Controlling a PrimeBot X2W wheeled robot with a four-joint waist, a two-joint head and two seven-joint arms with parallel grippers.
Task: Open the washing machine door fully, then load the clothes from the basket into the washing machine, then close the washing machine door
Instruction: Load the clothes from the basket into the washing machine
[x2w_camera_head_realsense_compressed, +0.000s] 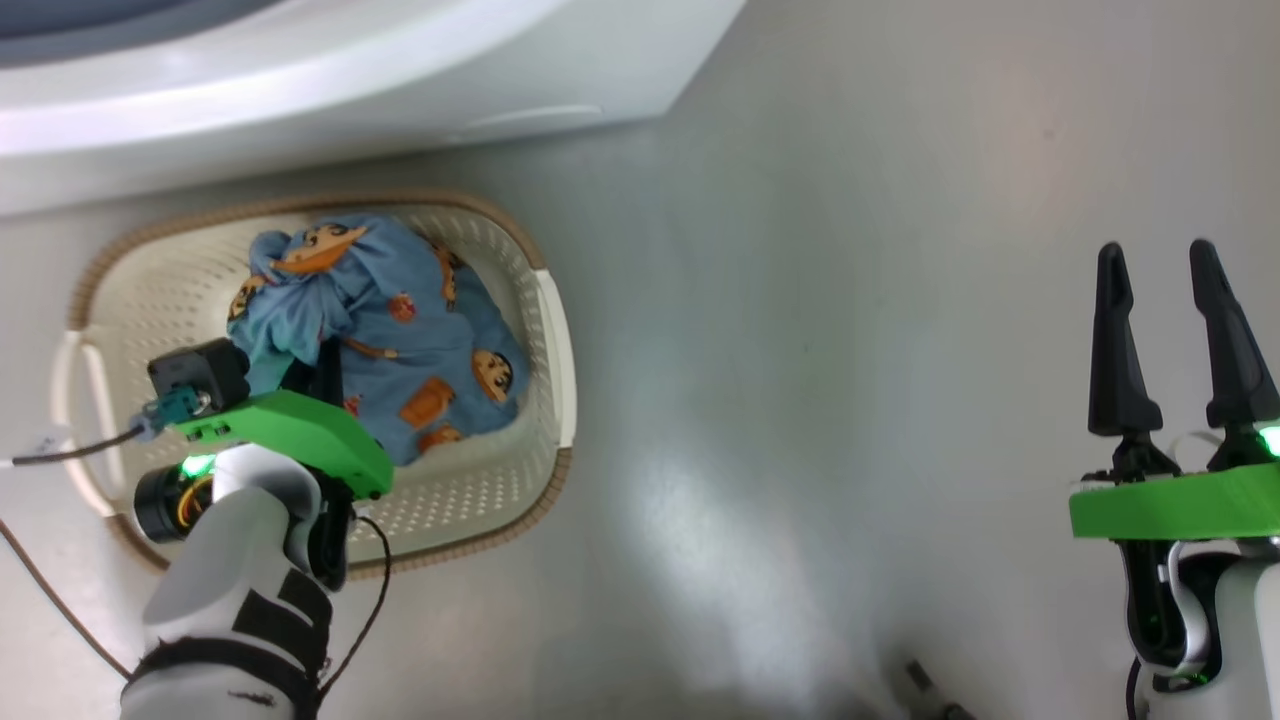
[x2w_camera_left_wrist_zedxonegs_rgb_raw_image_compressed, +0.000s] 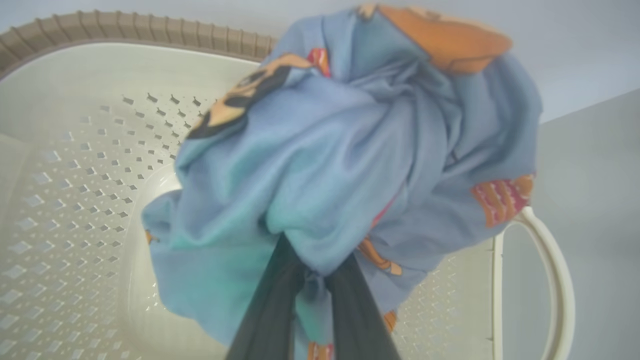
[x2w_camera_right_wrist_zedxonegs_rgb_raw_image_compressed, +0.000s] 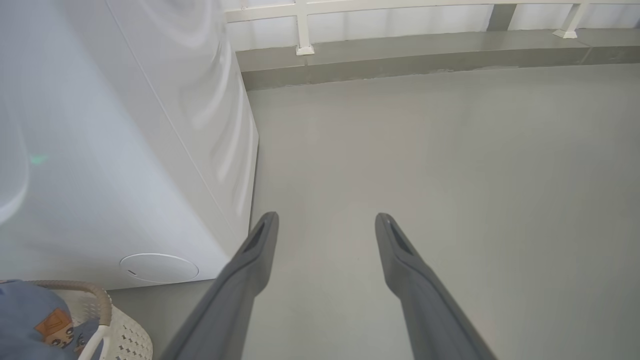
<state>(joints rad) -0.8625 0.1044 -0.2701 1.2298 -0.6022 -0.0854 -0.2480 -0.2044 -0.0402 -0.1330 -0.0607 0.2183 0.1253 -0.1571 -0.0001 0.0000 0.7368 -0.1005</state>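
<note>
The cream basket (x2w_camera_head_realsense_compressed: 555, 340) with its brown rim sits on the floor just in front of the white washing machine (x2w_camera_head_realsense_compressed: 330, 70). Light blue clothes (x2w_camera_head_realsense_compressed: 400, 330) with orange cartoon prints lie bundled inside it. My left gripper (x2w_camera_head_realsense_compressed: 305, 365) reaches down into the basket and is shut on the clothes. In the left wrist view, its two dark fingers (x2w_camera_left_wrist_zedxonegs_rgb_raw_image_compressed: 270, 310) pinch a fold of the clothes (x2w_camera_left_wrist_zedxonegs_rgb_raw_image_compressed: 330, 165), which bulge up above the basket (x2w_camera_left_wrist_zedxonegs_rgb_raw_image_compressed: 75, 165). My right gripper (x2w_camera_head_realsense_compressed: 1165, 265) stands open over bare floor at the right, holding nothing. The washing machine door is mostly out of view.
The grey floor (x2w_camera_head_realsense_compressed: 820, 400) spreads to the right of the basket. In the right wrist view, the machine's white side (x2w_camera_right_wrist_zedxonegs_rgb_raw_image_compressed: 125, 150) stands at the left, a corner of the basket (x2w_camera_right_wrist_zedxonegs_rgb_raw_image_compressed: 100, 325) below it, and a low kerb with white railing posts (x2w_camera_right_wrist_zedxonegs_rgb_raw_image_compressed: 400, 55) runs along the far edge.
</note>
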